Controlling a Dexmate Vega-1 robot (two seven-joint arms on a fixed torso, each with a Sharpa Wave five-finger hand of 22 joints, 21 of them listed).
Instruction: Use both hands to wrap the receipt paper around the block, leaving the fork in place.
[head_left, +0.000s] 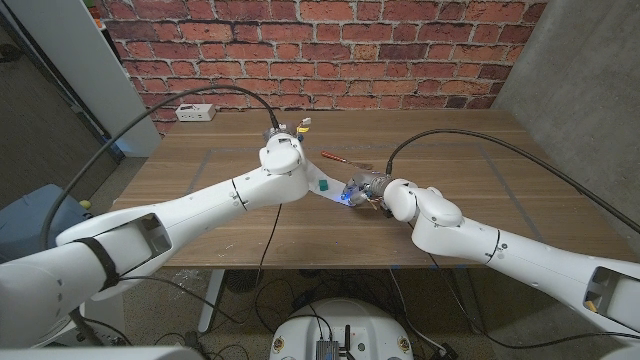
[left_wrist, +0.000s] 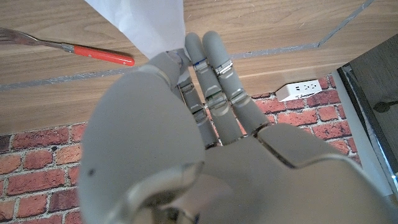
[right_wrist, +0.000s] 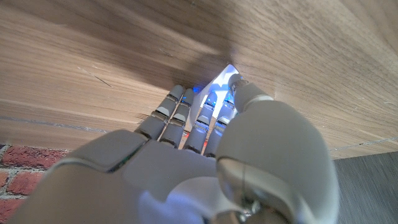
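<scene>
A white strip of receipt paper (head_left: 323, 185) stretches between my two hands at the table's middle. My left hand (head_left: 296, 172) pinches one end of the paper (left_wrist: 149, 25) between thumb and fingers (left_wrist: 208, 62). My right hand (head_left: 362, 190) is curled around the other end, where the paper glows blue. In the right wrist view the fingers (right_wrist: 180, 115) close over that blue-lit end (right_wrist: 208, 102), with a paper corner (right_wrist: 227, 73) by the thumb. The red-handled fork (head_left: 335, 158) lies on the table just behind the paper, its handle (left_wrist: 102, 55) beyond my left fingertips.
A white power strip (head_left: 195, 112) sits at the table's far left edge, below the brick wall (head_left: 320, 40). Black cables arc from both wrists over the wooden table (head_left: 480, 170). Thin grey lines mark the tabletop.
</scene>
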